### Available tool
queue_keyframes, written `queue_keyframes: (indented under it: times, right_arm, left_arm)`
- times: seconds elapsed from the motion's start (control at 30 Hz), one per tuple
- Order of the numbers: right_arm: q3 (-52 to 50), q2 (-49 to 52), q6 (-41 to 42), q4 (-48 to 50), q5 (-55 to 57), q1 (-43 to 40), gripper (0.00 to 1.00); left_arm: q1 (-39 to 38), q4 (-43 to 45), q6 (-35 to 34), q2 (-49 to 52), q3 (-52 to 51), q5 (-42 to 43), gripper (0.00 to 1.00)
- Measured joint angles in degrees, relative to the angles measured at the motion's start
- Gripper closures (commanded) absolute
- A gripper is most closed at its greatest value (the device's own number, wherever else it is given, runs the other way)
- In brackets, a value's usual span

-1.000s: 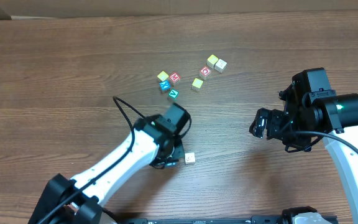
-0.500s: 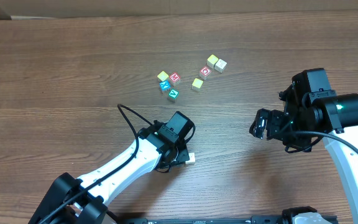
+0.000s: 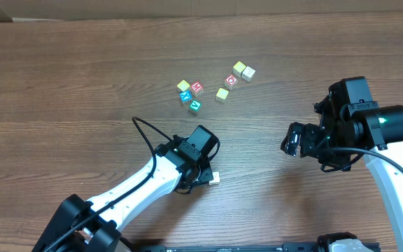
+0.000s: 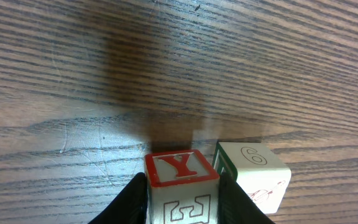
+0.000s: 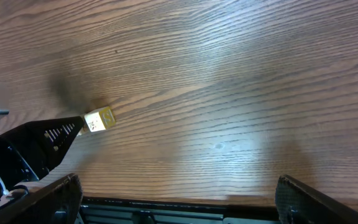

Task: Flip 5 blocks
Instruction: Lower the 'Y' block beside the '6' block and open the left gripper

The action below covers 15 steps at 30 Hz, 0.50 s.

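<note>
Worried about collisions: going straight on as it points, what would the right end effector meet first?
Probably just the brown wooden table; the small pale wooden cube lies well aside.

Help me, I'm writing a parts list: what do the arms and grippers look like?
Both arms have white shells with black joints. The left arm carries a looping black cable; the right arm shows a green light. The left gripper and right gripper are black.
</note>
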Motion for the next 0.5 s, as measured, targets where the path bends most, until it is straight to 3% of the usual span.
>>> queue_keyframes:
  times: [0.3,0.5]
  right_arm:
    - [0.0,0.0,-0.02,-0.46,-0.02,0.0,0.0]
    - [0.0,0.0,0.0,-0.48,-0.02,0.0,0.0]
  left_arm:
    - [0.0,0.22,-0.02,0.0,0.0,-0.2,0.62]
    - [0.0,0.63,-0.31,0.0,0.0,-0.26,0.69]
